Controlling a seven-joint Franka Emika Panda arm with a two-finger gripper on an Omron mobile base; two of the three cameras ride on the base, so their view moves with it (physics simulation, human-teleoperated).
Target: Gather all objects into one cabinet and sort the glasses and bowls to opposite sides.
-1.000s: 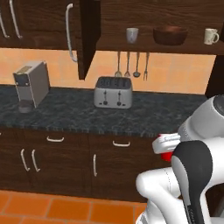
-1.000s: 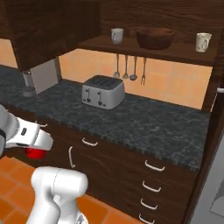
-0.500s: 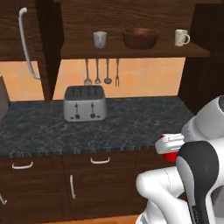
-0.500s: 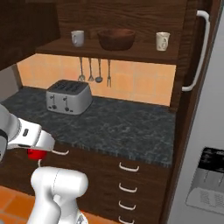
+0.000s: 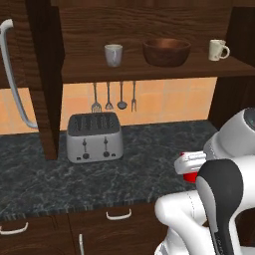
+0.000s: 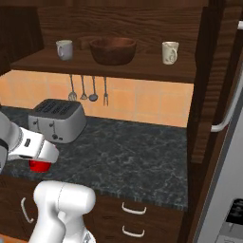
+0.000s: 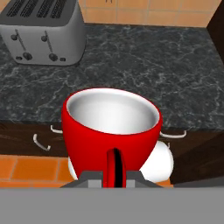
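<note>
My gripper is shut on the handle of a red cup, held low in front of the counter edge; the same red cup peeks out under my white hand. On the dark wooden cabinet shelf board stand a grey cup at the left, a wide brown wooden bowl in the middle and a cream handled mug at the right, each apart from the others.
A silver toaster sits on the dark stone counter. Metal utensils hang under the shelf. An open cabinet door with a white handle stands at the left. Drawers lie below.
The whole picture has shifted, so the base has driven right and closer to the shelf; the coffee machine has left the view. The red cup stays in my shut gripper.
</note>
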